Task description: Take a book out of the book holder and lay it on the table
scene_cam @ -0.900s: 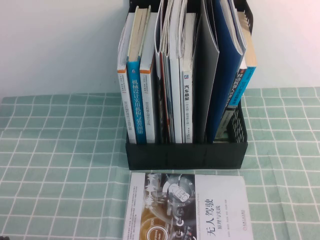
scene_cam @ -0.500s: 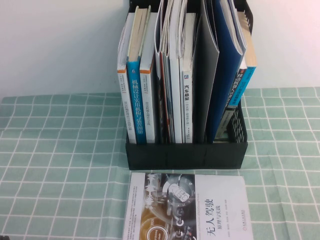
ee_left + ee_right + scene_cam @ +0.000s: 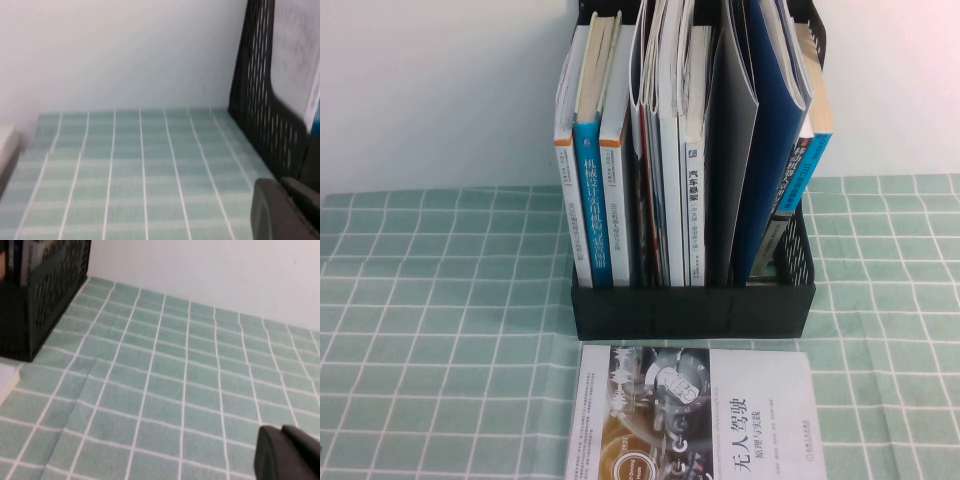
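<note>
The black book holder stands upright at the middle back of the green checked table, its slots full of books. The book with the cyan spine leans in the rightmost slot, mostly hidden behind a dark blue folder. Neither gripper shows in the high view. My left gripper is shut and empty, well above the cloth beside the holder's mesh side. My right gripper is shut and empty over the cloth, to the right of the holder.
A white book with a sepia machinery photo lies flat in front of the holder; its corner shows in the right wrist view. A white wall stands behind the table. Bare cloth lies to either side of the holder.
</note>
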Controlling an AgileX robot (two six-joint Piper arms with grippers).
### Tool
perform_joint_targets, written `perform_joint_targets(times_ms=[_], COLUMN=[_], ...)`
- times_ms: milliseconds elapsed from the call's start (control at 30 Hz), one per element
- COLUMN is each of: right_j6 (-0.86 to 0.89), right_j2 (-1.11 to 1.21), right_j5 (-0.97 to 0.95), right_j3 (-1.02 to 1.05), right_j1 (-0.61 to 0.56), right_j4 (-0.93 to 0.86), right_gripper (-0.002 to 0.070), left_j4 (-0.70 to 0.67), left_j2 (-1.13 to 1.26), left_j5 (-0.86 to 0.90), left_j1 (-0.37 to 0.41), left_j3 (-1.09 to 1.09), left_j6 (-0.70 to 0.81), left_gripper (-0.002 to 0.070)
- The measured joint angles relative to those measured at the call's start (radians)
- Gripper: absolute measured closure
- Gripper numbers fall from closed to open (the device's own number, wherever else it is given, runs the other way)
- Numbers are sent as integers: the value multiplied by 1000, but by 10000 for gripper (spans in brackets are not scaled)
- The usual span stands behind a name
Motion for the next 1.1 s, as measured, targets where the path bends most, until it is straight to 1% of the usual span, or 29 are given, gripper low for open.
perform_joint_targets(times_ms=[233,333,467,533,633,700,767,867,933,1000,1100], right_j6=[0,2,4,8,22,-2,-18,-8,-4,-2,-2], right_j2=[0,0,0,0,0,0,0,0,0,0,0], right_j5=[-258,-407,-532,-561,-579,-600,-611,-595,-536,-471,-366], right_j3=[0,0,0,0,0,0,0,-4,-32,-69,-142], right_j1=[0,0,0,0,0,0,0,0,0,0,0], right_j4=[-2,-2,-2,-4,-4,2,9,26,25,12,-7], right_gripper=[678,678,678,678,678,678,678,678,678,678,678], left_j4=[0,0,0,-8,-33,-38,-36,-36,-34,-34,-52], left_j2=[0,0,0,0,0,0,0,0,28,79,179], left_j5=[-211,-259,-299,-346,-432,-453,-411,-226,-105,-23,28], left_j1=[0,0,0,0,0,0,0,0,0,0,0], left_j3=[4,4,4,4,4,4,-7,-84,-156,-221,-286], left_j6=[0,0,-11,-61,-176,-217,-236,-246,-246,-246,-246], left_gripper=[677,678,677,677,677,677,677,677,677,677,678])
